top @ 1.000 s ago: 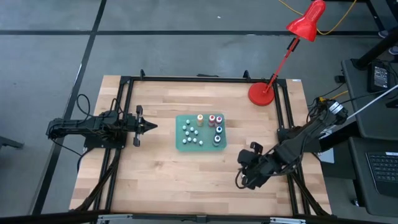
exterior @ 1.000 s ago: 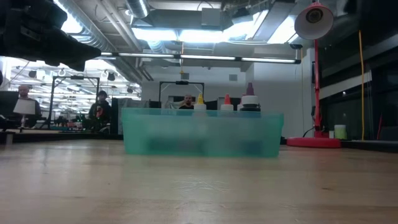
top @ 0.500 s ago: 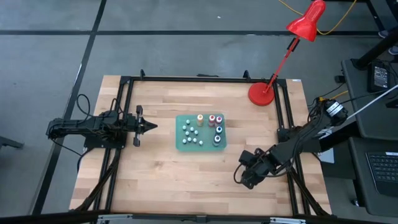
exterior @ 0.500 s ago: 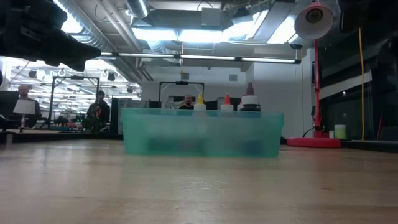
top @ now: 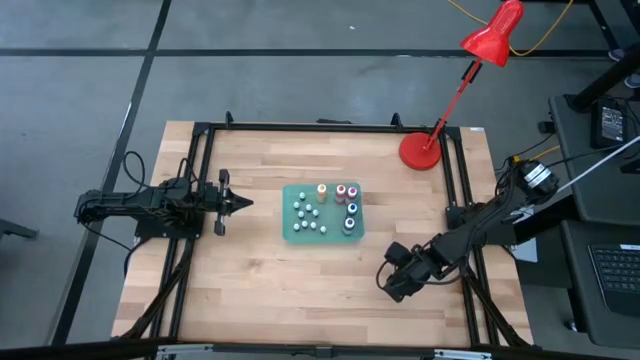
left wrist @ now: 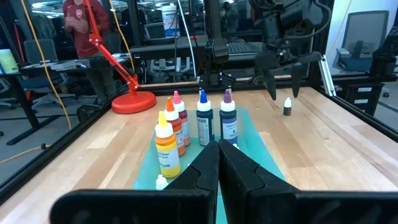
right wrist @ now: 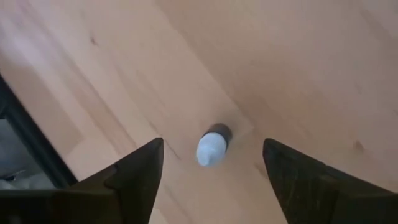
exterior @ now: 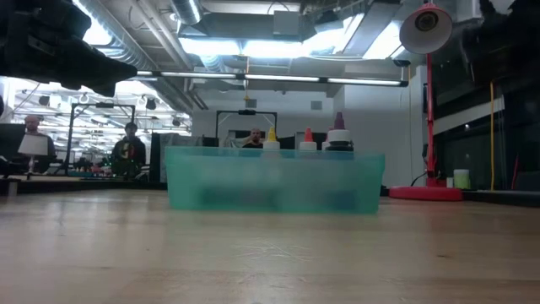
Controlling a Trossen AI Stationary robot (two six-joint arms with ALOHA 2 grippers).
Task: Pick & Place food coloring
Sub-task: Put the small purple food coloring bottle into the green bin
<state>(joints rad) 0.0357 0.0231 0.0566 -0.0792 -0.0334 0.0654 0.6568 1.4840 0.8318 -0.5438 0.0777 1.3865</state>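
Below the spread right tool (right wrist: 211,168), a white-capped, dark-bodied food coloring bottle (right wrist: 212,145).

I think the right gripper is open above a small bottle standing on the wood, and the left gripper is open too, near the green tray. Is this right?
Not fully. The left gripper is shut: the left wrist view shows its fingers pressed together, near the green tray. The rest holds: the right gripper is open above the small bottle on the wood.

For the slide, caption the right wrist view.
Open right gripper poised above a small white-capped food coloring bottle standing alone on the wooden table.
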